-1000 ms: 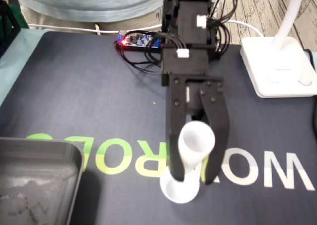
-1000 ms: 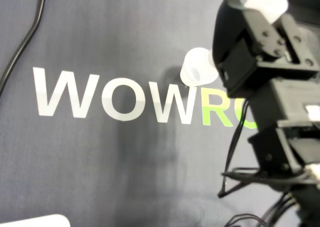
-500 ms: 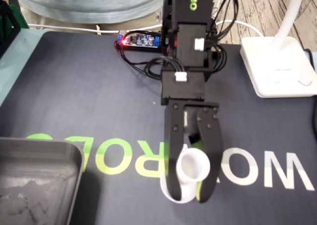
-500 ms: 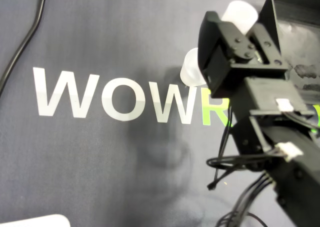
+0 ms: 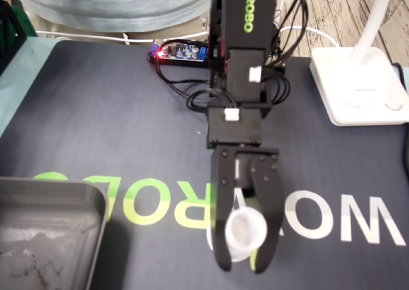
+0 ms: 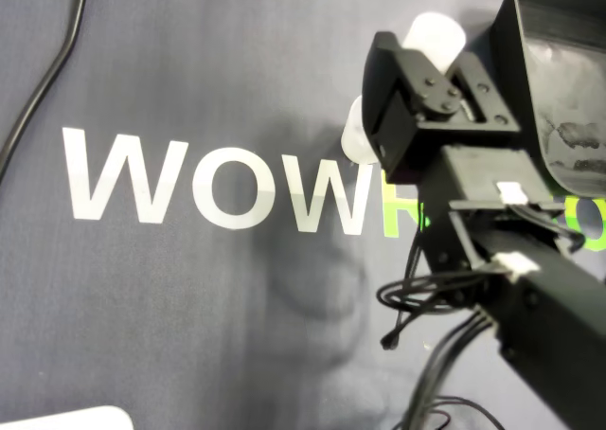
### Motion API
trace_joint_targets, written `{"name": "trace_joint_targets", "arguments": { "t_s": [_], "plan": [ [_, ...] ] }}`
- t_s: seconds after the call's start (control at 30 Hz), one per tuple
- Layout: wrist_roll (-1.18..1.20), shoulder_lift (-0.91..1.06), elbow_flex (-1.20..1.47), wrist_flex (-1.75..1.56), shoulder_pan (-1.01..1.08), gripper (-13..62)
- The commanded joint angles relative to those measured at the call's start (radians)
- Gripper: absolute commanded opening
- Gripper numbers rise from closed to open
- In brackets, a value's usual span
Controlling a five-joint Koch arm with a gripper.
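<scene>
The tool [image 5: 243,262] pinches a white cup [image 5: 245,231] by its sides, one black jaw pressed to each side, and holds it low over the mat [image 5: 96,124] on the counter, at the near edge of the fixed view. The other cup [image 5: 211,239] stands on the mat just left of it and partly beneath, mostly hidden by the jaw on that side. The likeliest trouble is a clash between the two. If the held cup comes down off-centre, its base may catch the standing rim and tip or shove that cup. A jaw tip could also clip it on the way down or on a swing toward the tray [image 5: 96,204]. The cup looks thin and smooth, so a hard pinch may buckle it and a light one may let it slip. The fixed view shows both jaws flanking the cup, the tray at near left and a lamp base [image 5: 358,89] at far right, but it stacks the two cups almost on one line. The overhead view separates them: there the held cup [image 6: 434,37] sits clearly offset from the other cup [image 6: 352,138], though the tool's body covers much of the latter. It also shows a cable [image 6: 47,80] at its left edge.
</scene>
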Motion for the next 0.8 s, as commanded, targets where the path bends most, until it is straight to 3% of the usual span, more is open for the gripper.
{"name": "trace_joint_targets", "arguments": {
  "t_s": [0.0, 0.33, 0.6, 0.77],
  "plan": [
    [-0.006, 0.011, -0.060, -0.072, 0.000, 16.1],
    [-0.005, 0.052, -0.060, -0.071, 0.008, 24.4],
    [0.044, 0.250, -0.044, -0.055, 0.008, 24.3],
    [0.215, 0.420, -0.044, 0.044, 0.008, 24.3]
  ]
}}
